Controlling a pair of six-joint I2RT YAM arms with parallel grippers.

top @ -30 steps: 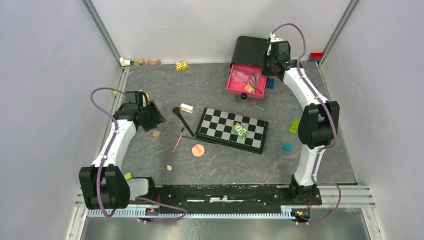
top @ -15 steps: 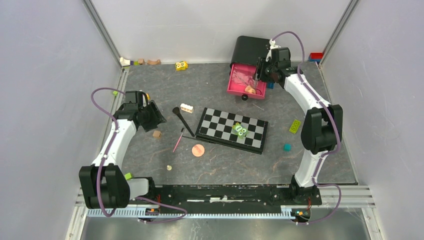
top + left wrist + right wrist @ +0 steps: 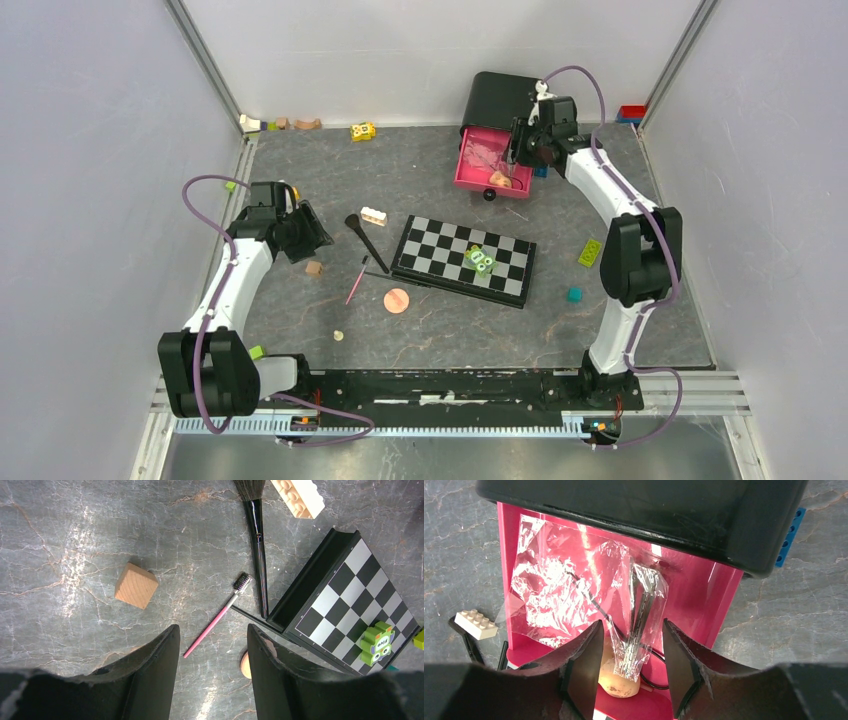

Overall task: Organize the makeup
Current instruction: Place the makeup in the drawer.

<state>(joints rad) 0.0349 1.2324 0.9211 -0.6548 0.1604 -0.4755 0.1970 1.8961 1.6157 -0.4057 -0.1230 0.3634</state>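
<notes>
Right pincer (image 3: 631,626) agape over pink drawer (image 3: 720,600) | left pincer (image 3: 212,630) agape above pink pencil (image 3: 221,613)

Plain pale walls (image 3: 90,150) enclose a dark grey, marble-veined tabletop (image 3: 420,170); aluminium posts (image 3: 204,62) rise at its back corners; a metal rail (image 3: 450,425) edges the near side.

The left arm (image 3: 232,285) and right arm (image 3: 600,170) use white link shells joined by bulky black joint housings (image 3: 640,250). A purple cable (image 3: 197,183) runs outside each arm. Both bases mount on a black rail (image 3: 450,385) at the near edge. The fingers (image 3: 150,680) are black, tapered and matte.
</notes>
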